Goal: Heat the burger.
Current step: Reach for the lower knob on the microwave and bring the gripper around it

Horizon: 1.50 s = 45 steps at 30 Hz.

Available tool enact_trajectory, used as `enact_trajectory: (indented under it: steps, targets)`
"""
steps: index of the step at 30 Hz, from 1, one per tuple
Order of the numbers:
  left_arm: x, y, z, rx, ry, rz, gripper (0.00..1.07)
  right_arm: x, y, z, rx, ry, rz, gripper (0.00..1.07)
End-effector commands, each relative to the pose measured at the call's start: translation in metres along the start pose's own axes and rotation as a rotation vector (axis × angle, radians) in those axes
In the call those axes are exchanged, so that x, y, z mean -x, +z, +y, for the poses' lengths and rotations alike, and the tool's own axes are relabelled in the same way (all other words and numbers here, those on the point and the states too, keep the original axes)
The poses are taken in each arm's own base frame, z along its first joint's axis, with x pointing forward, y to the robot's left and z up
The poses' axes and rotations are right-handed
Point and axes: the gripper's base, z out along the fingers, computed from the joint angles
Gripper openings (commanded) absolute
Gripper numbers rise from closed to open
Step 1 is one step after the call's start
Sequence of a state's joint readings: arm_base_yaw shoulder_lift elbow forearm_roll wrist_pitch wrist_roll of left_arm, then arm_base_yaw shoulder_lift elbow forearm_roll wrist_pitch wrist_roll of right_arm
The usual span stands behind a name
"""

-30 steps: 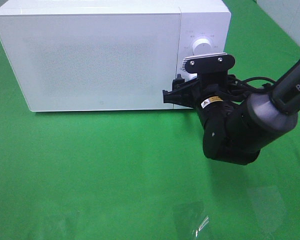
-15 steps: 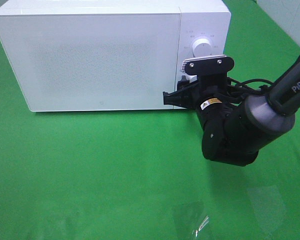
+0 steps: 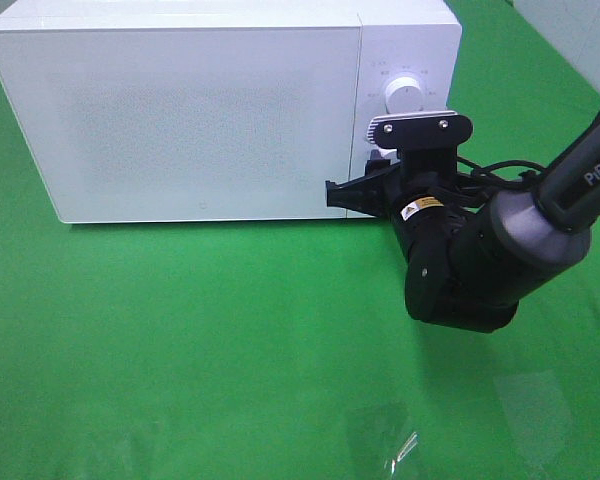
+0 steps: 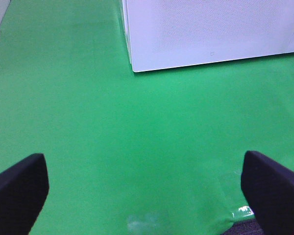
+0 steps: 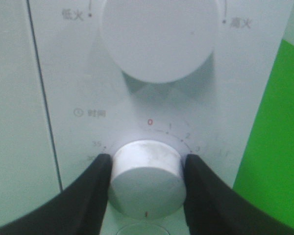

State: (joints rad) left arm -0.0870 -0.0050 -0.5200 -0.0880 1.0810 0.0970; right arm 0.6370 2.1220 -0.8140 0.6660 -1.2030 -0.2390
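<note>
Spreading under the microwave (image 3: 180, 120), green cloth (image 3: 180, 340) — right claw (image 5: 146, 166) clamps the timer knob (image 5: 144, 178), left claw (image 4: 147, 191) gapes.

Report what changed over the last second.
The right gripper, shut on the timer knob, rolled slightly clockwise as the high view shows it; its camera bracket now sits nearer level. Nothing was visibly grabbed or released. The microwave stayed put, door closed.
</note>
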Motion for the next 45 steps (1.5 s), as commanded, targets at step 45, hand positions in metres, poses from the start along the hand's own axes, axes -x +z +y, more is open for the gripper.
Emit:
enact_trajectory:
  steps: [45]
  targets:
    - [-0.001,-0.002,0.0,0.005,-0.002,-0.027,1.0,0.024,0.0,0.013,0.298,1.421,-0.097,0.11]
